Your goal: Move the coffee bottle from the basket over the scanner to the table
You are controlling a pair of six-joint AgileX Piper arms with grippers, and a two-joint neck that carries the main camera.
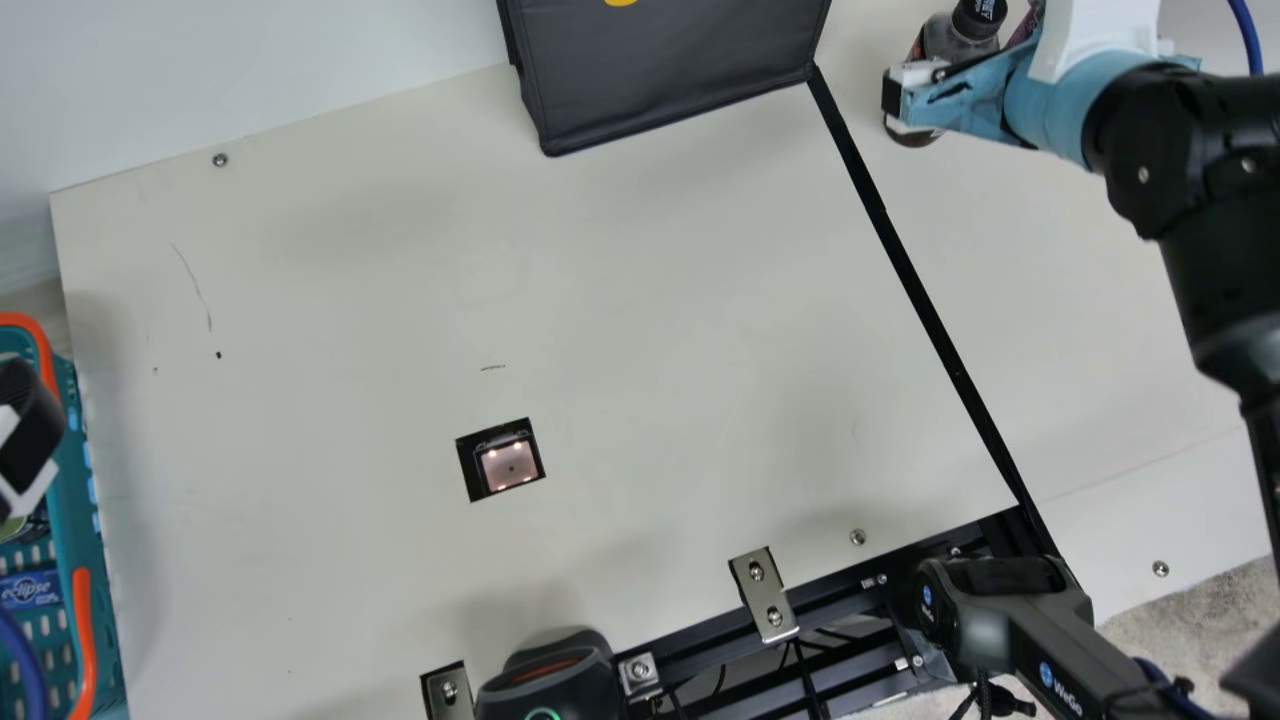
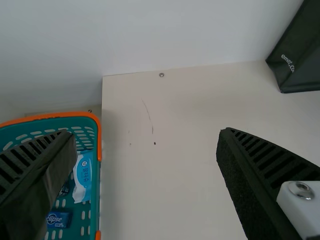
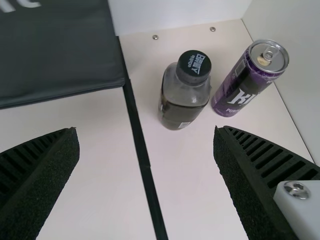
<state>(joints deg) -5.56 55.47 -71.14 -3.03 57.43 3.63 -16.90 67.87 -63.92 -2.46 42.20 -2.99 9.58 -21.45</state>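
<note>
While the left pincer [image 1: 32, 425] is hovering wide open by the basket [image 1: 82, 540], the right pincer [image 1: 905, 100] is hanging open near the bottle [image 1: 958, 40], its arm [image 1: 1210, 270] slanting over the table [image 1: 350, 300].

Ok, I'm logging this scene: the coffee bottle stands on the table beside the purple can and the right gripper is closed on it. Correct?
The right gripper is open, not closed on the coffee bottle, as the right wrist view shows. The coffee bottle does stand on the table beside the purple can.
</note>
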